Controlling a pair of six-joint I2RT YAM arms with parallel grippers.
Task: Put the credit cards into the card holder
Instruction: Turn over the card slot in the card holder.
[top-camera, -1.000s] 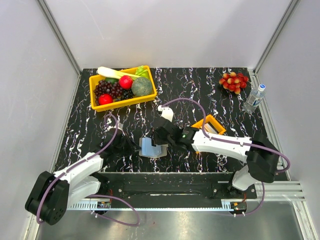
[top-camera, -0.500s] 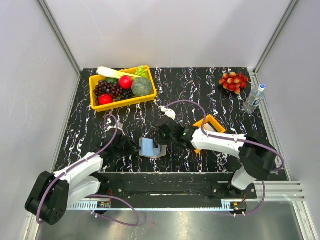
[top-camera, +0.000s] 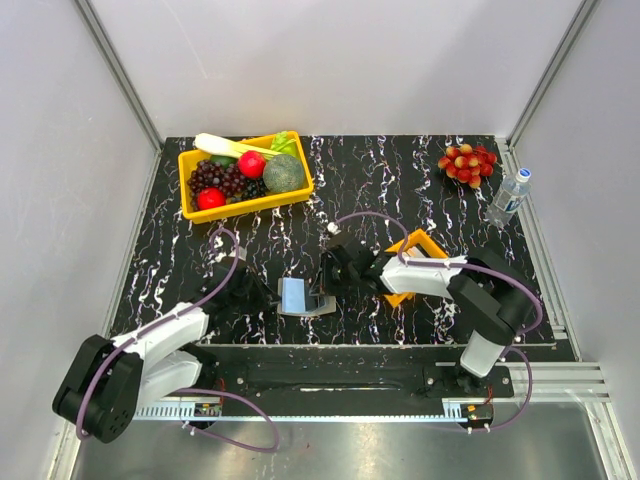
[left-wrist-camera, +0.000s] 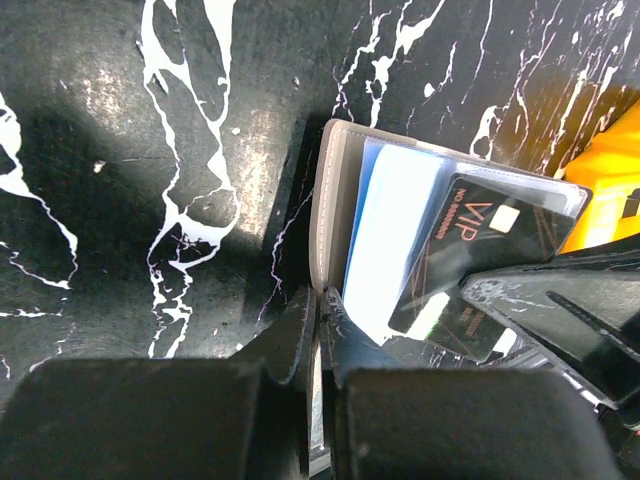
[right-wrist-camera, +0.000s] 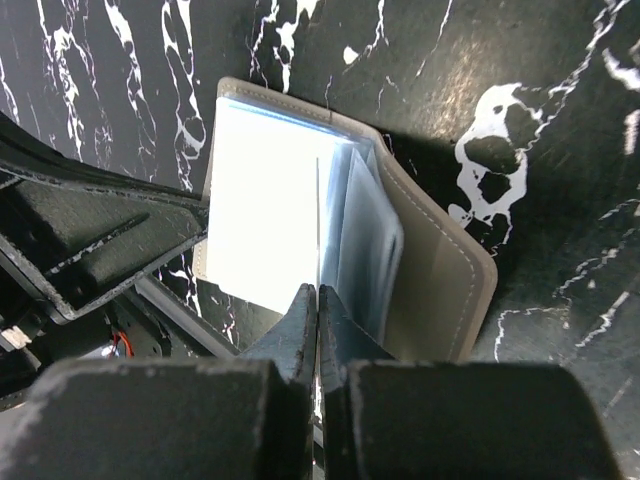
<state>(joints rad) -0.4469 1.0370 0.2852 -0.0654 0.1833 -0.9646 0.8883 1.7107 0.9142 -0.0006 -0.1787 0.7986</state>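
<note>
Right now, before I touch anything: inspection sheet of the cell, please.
Surface: black marbled table; no spills seen.
Job's things: card holder open, held up between both hands; dark VIP card with its far end in among the pockets; other cards not visible.
Clutter: orange tray, partly hidden by the right arm; yellow bin of produce far left; red fruit cluster and water bottle far right.
Hands: left hand shut on the holder's cover edge; right hand shut on the dark card.
Cables: purple cables loop along both arms; no snag seen.
Surroundings: grey walls, metal frame rails; nothing else seen.
</note>
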